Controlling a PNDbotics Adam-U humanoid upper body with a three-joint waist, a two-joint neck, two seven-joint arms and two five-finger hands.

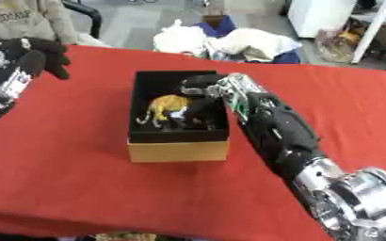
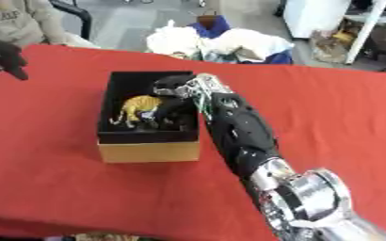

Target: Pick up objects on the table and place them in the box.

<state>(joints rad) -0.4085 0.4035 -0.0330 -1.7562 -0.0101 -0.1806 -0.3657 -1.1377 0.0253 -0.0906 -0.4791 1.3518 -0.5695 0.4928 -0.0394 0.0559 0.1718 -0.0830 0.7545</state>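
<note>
Over the box [image 1: 178, 149], at the middle of the red worktop [image 1: 73, 188], the right hand [image 1: 201, 88] reaches in from about five o'clock, its forearm running up along the box's right wall. Its fingers [image 2: 170, 87] are dark against the black lining and curl downward into the cavity, but whether they grasp anything or have released cannot be told.

Just beside them, toward nine o'clock, a yellow toy animal [image 1: 168, 107] with dark markings lies on the box floor, long axis running roughly from eight to two o'clock. A dark shape sits between the toy and the right wall, under the hand; it is a second toy animal.

Judging by this, the placing step is at or near its end: both toys are already inside, and the coming move looks like a withdrawal. That turns on the fingers clearing the right and far walls, so a lift straight up comes before any pull back toward five o'clock; dragging sideways could catch the rim or shift the box.

The left hand [image 1: 33, 55] hangs at ten o'clock, well apart from the box, fingers open and holding nothing visible. Open red cloth lies all round the box, broadest toward six and three o'clock, and no other loose objects show on it.
</note>
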